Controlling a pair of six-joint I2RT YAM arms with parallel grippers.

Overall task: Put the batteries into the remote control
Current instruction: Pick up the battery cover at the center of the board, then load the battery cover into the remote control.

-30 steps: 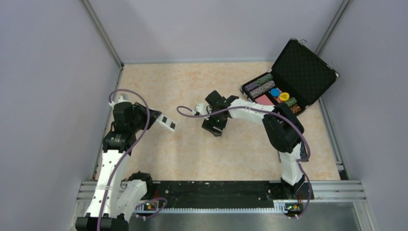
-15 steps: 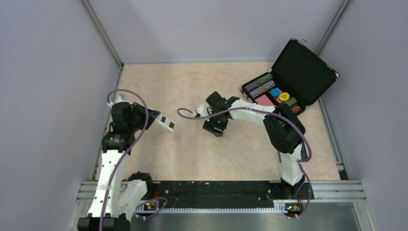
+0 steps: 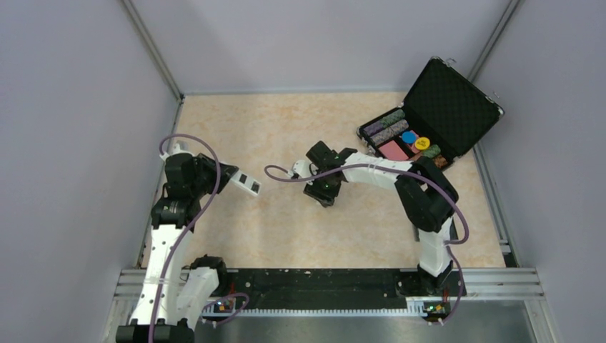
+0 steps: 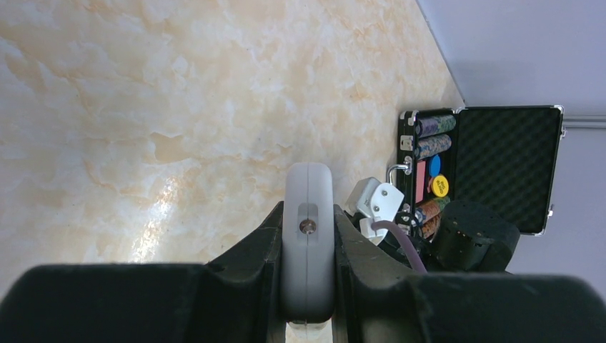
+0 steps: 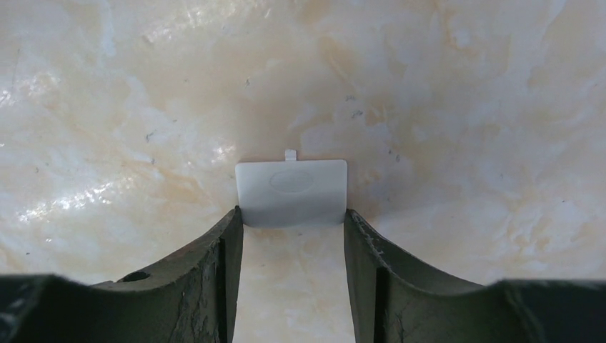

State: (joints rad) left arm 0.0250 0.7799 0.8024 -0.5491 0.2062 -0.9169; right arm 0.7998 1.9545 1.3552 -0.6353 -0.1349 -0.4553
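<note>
My left gripper (image 3: 232,176) is shut on the white remote control (image 3: 247,184) and holds it above the table at the left. In the left wrist view the remote (image 4: 308,193) stands edge-on between the fingers, and the gripper (image 4: 308,218) clamps both its faces. My right gripper (image 3: 323,191) is down at the table's middle. In the right wrist view its fingertips (image 5: 236,218) press both sides of the near end of the small white cover piece (image 5: 291,187), which lies flat on the table, so that gripper (image 5: 291,216) is shut on it. The batteries are not in view.
An open black case (image 3: 450,100) with poker chips stands at the back right; it also shows in the left wrist view (image 4: 500,164). Grey walls close in the table on three sides. Purple cables loop off both wrists.
My right gripper has shifted slightly right and nearer, settling low onto the table at the cover piece. My left gripper with the remote has barely moved.
</note>
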